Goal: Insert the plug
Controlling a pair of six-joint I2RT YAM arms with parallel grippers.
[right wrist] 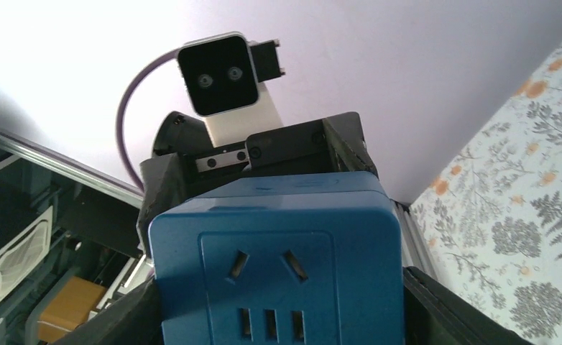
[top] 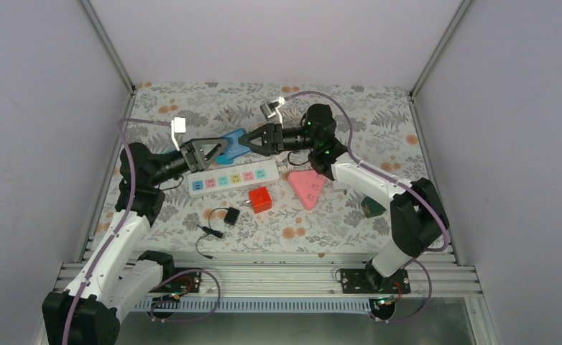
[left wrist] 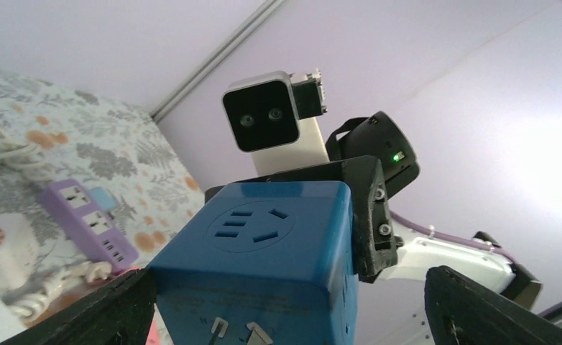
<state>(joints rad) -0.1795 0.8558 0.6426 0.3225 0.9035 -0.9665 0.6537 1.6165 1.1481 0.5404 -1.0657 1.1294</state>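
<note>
Blue cube adapter (top: 236, 144) aloft over white power strip (top: 233, 177), far-centre; right gripper (top: 252, 141) clamps it; left gripper (top: 226, 148) fingers spread.

left gripper (top: 228, 148) spread wide, right gripper (top: 254, 140) clamped, arms raised tip to tip

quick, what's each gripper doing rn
left gripper: open, fingers either side of the blue adapter
right gripper: shut on the blue adapter
</note>
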